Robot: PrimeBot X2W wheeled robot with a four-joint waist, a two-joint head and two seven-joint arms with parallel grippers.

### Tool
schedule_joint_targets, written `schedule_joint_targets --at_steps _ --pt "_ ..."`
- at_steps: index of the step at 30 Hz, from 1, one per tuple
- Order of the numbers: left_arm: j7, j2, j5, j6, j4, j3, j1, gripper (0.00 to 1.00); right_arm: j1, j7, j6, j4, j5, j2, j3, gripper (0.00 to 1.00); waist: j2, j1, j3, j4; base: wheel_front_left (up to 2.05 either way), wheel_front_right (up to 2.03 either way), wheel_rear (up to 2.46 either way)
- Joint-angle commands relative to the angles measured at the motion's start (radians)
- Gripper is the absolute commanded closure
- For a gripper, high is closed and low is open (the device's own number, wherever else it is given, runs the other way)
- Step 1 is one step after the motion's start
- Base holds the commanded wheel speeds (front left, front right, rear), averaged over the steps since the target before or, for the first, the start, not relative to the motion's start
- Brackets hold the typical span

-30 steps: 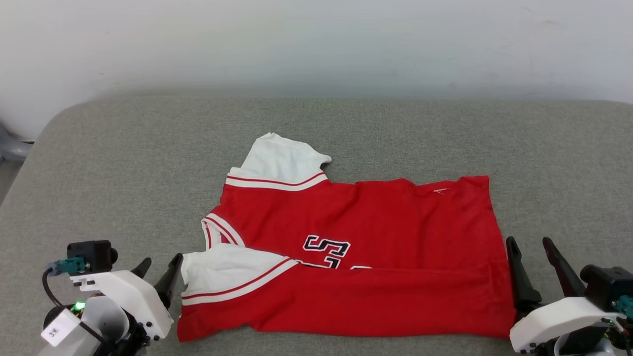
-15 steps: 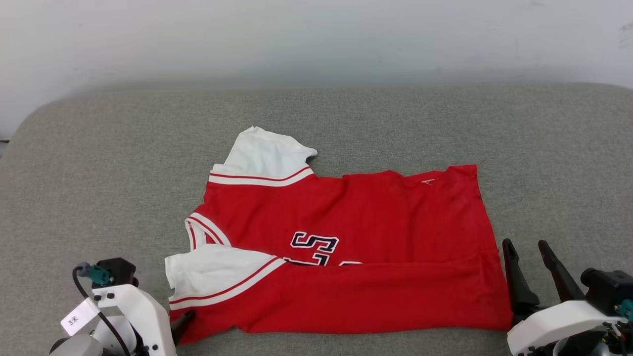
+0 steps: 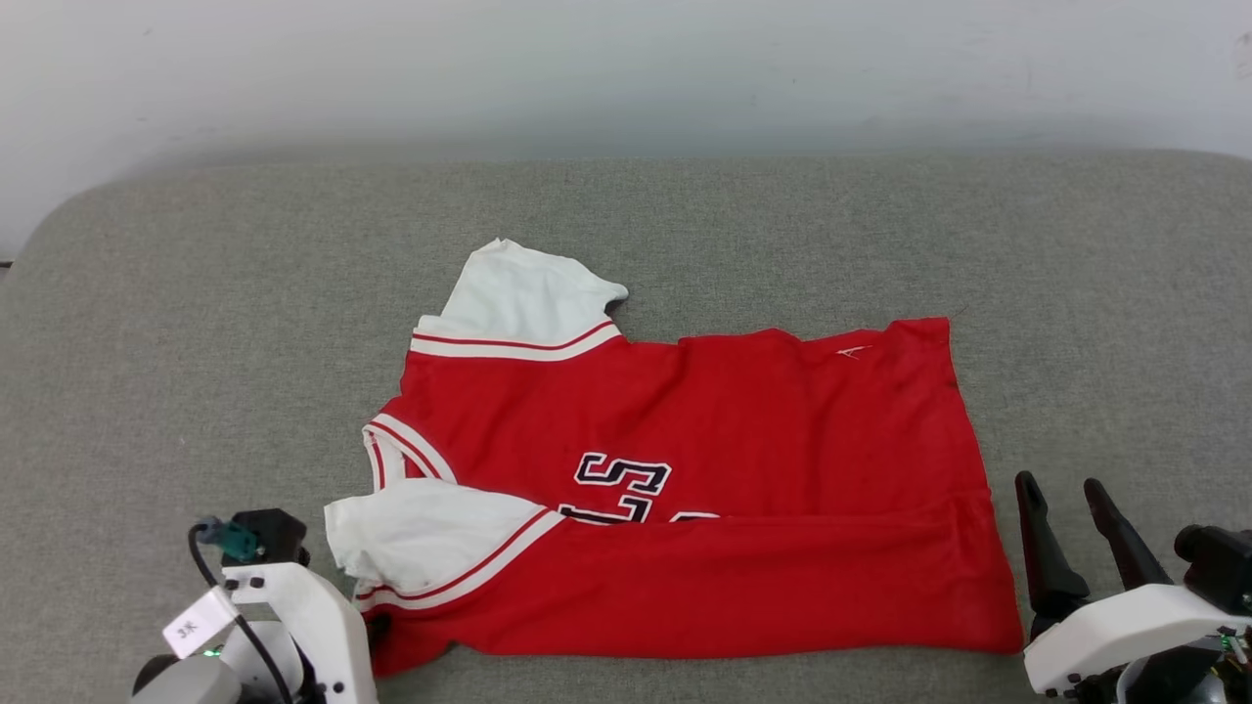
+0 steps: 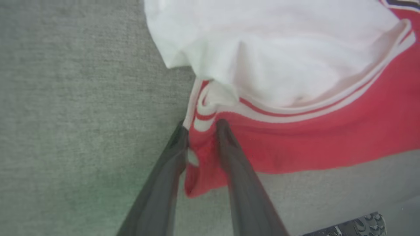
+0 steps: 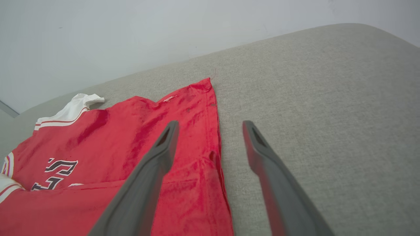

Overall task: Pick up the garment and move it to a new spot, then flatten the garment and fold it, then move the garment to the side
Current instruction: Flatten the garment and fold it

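Note:
The garment (image 3: 685,440) is a red jersey with white sleeves, lying flat on the grey cushion with its near edge folded over the black lettering. My left gripper (image 3: 377,626) is at its near left corner, under the white sleeve. In the left wrist view the two fingers of that gripper (image 4: 202,126) have drawn in on a bunch of red cloth (image 4: 295,137) and striped trim. My right gripper (image 3: 1058,484) stands open just right of the hem's near corner. In the right wrist view the garment's (image 5: 115,141) hem edge shows beyond this gripper's fingers, nothing pinched.
A grey fabric cushion (image 3: 196,342) carries everything, with bare room left, right and behind the jersey. A pale wall (image 3: 587,68) rises behind it. The cushion's rounded corner shows at the far left.
The camera has shifted a little. My left gripper has slid in from beside the white sleeve to the garment's near left corner and narrowed on the cloth. The right gripper has barely moved.

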Motion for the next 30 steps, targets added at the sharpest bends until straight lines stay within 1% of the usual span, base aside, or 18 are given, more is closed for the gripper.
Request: schedule_joint_targets --at_steps 1,5,9,12,16,20,23,24,25,30 --pt "0.006 -0.058 0.001 -0.016 0.006 -0.043 0.025 1.00 -0.008 0.020 -0.001 -0.008 0.004 0.001 -0.013 0.00 -0.0001 0.0001 -0.004 0.003 0.00 0.00 0.00" --pt "-0.040 -0.028 0.024 0.002 -0.027 -0.016 0.020 1.00 0.001 0.121 -0.001 -0.017 0.025 -0.035 -0.043 0.00 -0.0001 0.0001 -0.016 0.008 0.00 0.00 0.00" --pt "-0.074 0.009 0.039 0.032 -0.081 0.007 0.033 1.00 0.019 0.282 -0.001 -0.017 0.031 -0.086 -0.058 0.00 -0.0001 0.0001 -0.030 0.011 0.00 0.00 0.00" --pt "-0.088 0.030 0.050 0.054 -0.138 0.017 0.041 1.00 0.018 0.415 -0.001 -0.020 0.056 -0.125 -0.036 0.00 -0.0001 0.0001 -0.031 0.014 0.00 0.00 0.00" --pt "-0.095 0.054 0.068 0.077 -0.209 0.021 0.041 1.00 0.002 0.539 -0.001 -0.023 0.085 -0.161 0.023 0.00 -0.0001 0.0001 -0.017 0.023 0.00 0.00 0.00" --pt "-0.095 0.069 0.079 0.095 -0.258 0.026 0.036 1.00 -0.023 0.612 -0.001 0.002 0.103 -0.175 0.094 0.00 -0.0001 0.0001 0.003 0.028 0.00 0.00 0.00" --pt "-0.094 0.070 0.082 0.104 -0.279 0.027 0.034 1.00 -0.046 0.638 -0.001 0.037 0.112 -0.176 0.135 0.00 -0.0001 0.0001 0.017 0.031 0.00 0.00 0.00" --pt "-0.094 0.070 0.082 0.104 -0.279 0.027 0.034 1.00 -0.046 0.638 -0.001 0.037 0.112 -0.176 0.135 0.00 -0.0001 0.0001 0.017 0.031 0.00 0.00 0.00" --pt "-0.092 0.072 0.083 0.108 -0.289 0.027 0.037 1.00 -0.054 0.663 -0.001 0.072 0.117 -0.175 0.156 0.00 -0.0001 0.0001 0.027 0.034 0.00 0.00 0.00" --pt "-0.096 0.070 0.079 0.111 -0.299 0.030 0.037 1.00 -0.066 0.701 0.000 0.151 0.131 -0.160 0.214 0.00 -0.0001 0.0001 0.048 0.040 0.00 0.00 0.00"
